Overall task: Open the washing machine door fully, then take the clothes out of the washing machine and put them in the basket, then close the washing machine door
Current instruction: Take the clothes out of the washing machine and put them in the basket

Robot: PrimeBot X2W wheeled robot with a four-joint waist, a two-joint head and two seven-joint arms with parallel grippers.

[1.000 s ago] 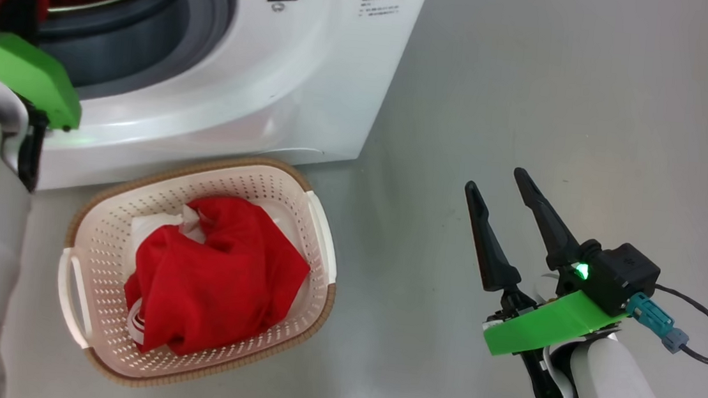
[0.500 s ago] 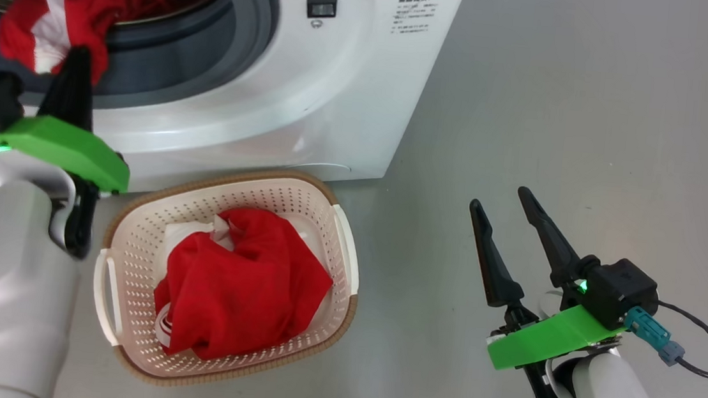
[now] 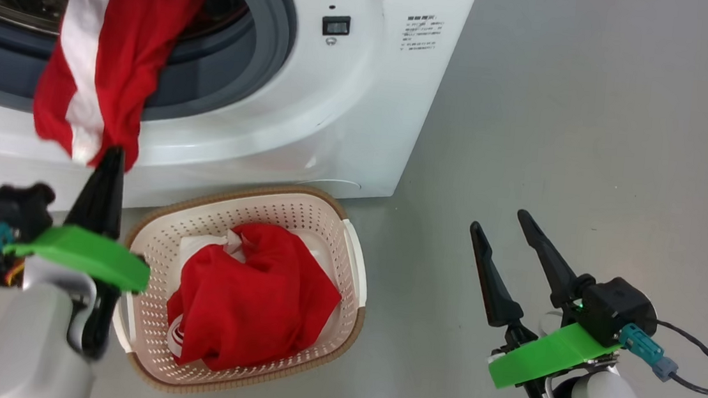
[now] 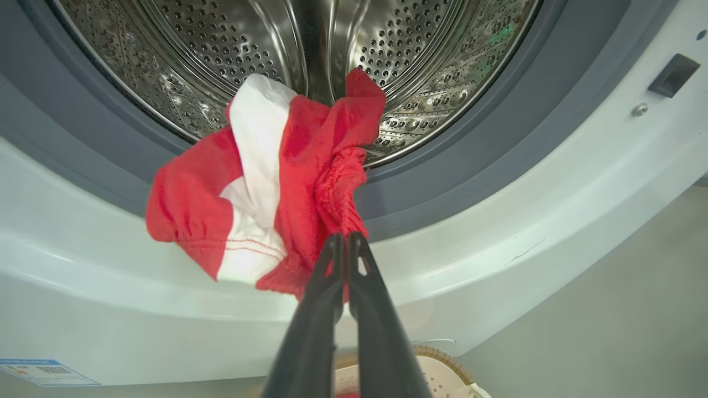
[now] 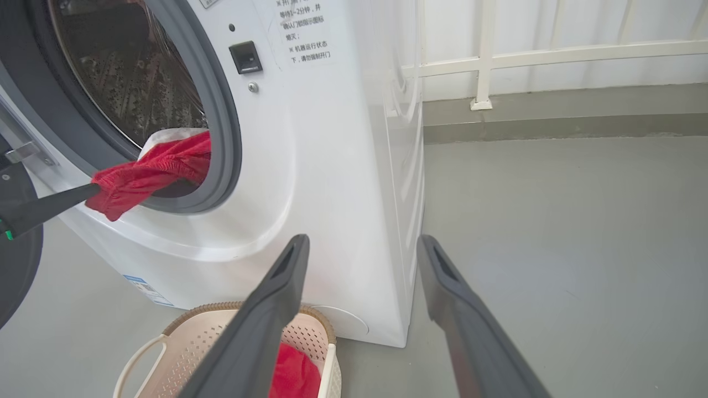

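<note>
You have a smooth grey floor (image 3: pixel 592 117) with a soft sheen underfoot. In the right wrist view, you see a white railing (image 5: pixel 558 54) standing on a low grey kerb (image 5: pixel 581 119), with a pale wall (image 5: pixel 636 22) just behind it.

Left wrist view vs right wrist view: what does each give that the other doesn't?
Left wrist: close look along the shut left gripper pinching the red-and-white garment that hangs out of the drum mouth, with the steel drum perforations clear. Right wrist: open right gripper, a second red garment lying in the basket, white railing behind. Both: the washing machine front, the pinched garment, basket rim.
</note>
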